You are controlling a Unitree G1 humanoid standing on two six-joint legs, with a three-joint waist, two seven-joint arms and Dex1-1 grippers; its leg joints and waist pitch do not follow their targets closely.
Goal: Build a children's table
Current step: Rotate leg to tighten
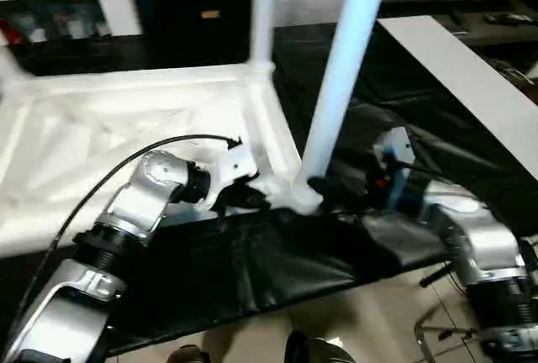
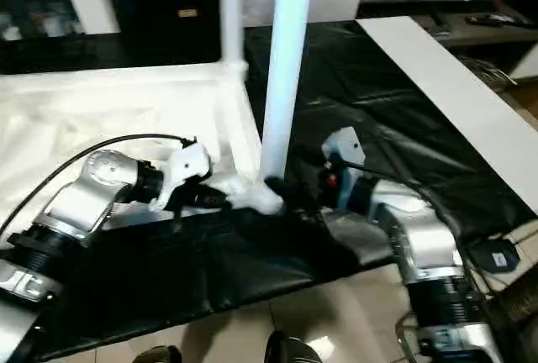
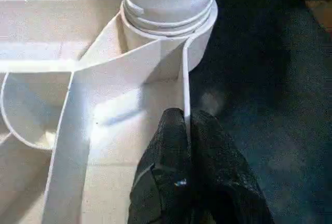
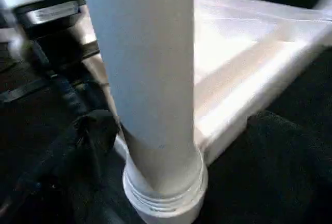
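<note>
The table top [image 1: 126, 128] lies upside down on a black sheet [image 1: 252, 270], ribbed underside up, and three legs stand from its corner sockets. One far leg [image 1: 263, 10] rises at about 12 o'clock; the near leg [image 1: 345, 69] stands in the socket [image 3: 166, 22] at the corner closest to the robot, leaning slightly toward 1 o'clock as the head camera sees it.

That near leg is what the next move turns on. Its long axis runs almost straight up, and its foot sits between the two arms — the left gripper [image 1: 244, 197] at about 9 o'clock of it, the right gripper [image 1: 336, 188] at about 3 o'clock.

The left gripper is closed, pinching the thin upright edge wall of the table top [image 3: 185, 105] just beside the socket, which should steady the top.

The right gripper sits at the foot of the leg, and is the nearer one to it. The right wrist camera looks at the leg from close by with dark fingers [image 4: 93, 130] spread to either side — the jaws look wide open around the tube rather than clamped on it, though the picture is soft, so I cannot say whether a pad touches.

A flat white board [image 1: 471, 77] lies well apart at 2 o'clock.
</note>
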